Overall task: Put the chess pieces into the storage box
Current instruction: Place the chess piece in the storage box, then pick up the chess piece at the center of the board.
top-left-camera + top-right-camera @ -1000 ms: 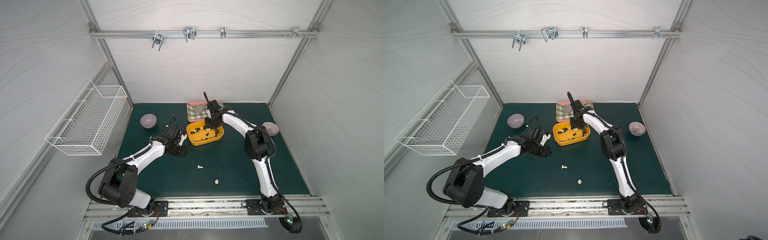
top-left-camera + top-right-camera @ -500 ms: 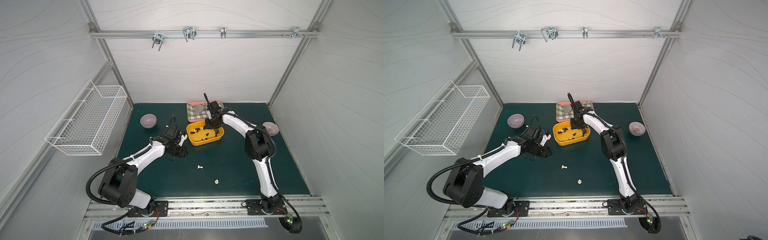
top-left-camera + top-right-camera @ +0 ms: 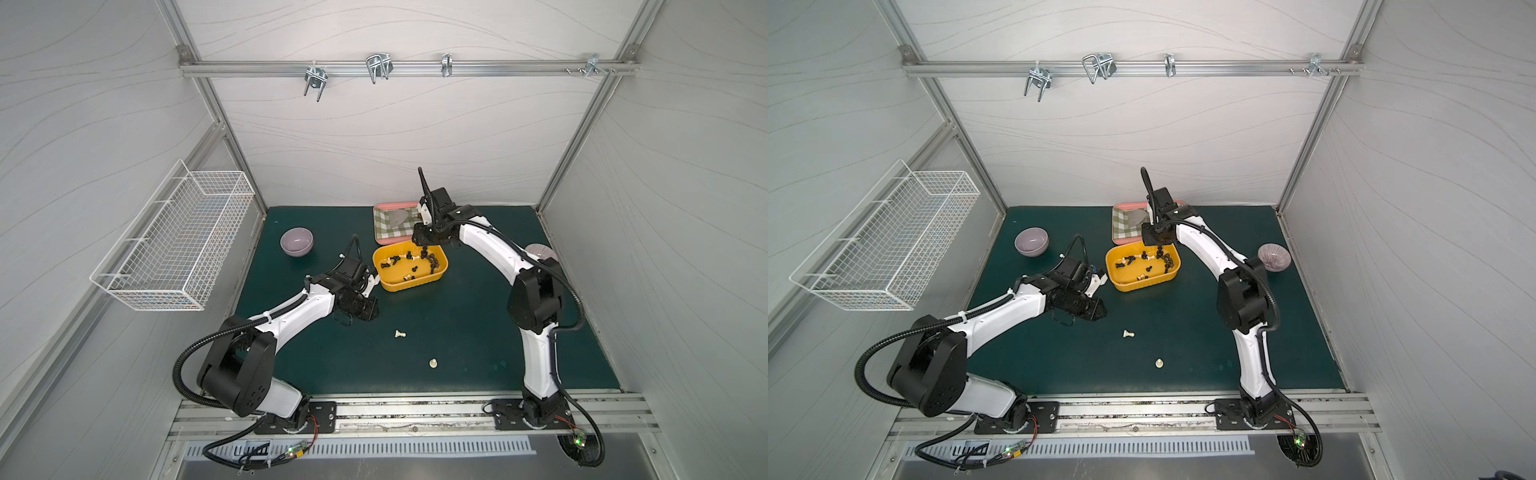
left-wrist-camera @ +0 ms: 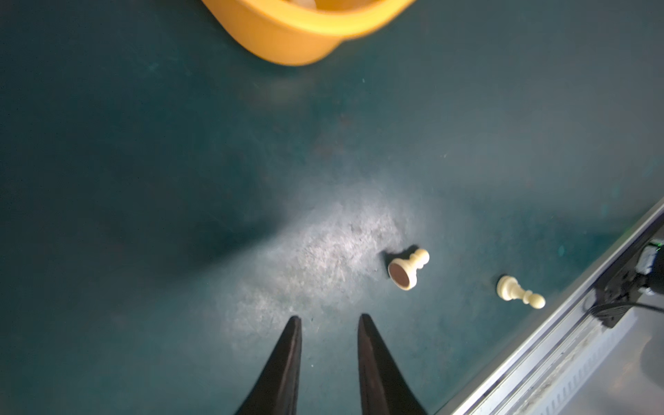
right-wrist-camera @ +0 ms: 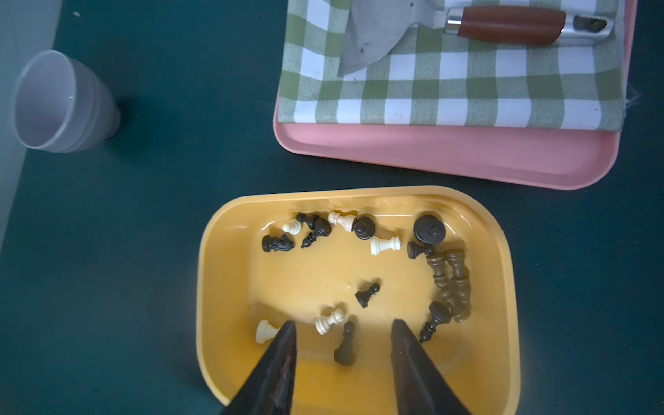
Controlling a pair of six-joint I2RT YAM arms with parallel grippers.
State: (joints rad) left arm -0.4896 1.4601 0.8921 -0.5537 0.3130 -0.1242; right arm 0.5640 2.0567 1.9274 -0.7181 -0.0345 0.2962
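Left pincer [image 4: 328,318] spread, empty, over worktop [image 4: 143,179]; two cream chess pieces [image 4: 407,269] lie near. Right pincer [image 5: 342,322] spread above storage box [image 5: 359,192]; pink tray [image 5: 449,154] just beside.

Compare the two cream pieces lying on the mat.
The box-side piece looks squat and turns its dark base toward the left wrist camera. The rail-side piece looks slimmer and shows its full side profile. Both are cream, toppled on the mat, and outside the box.
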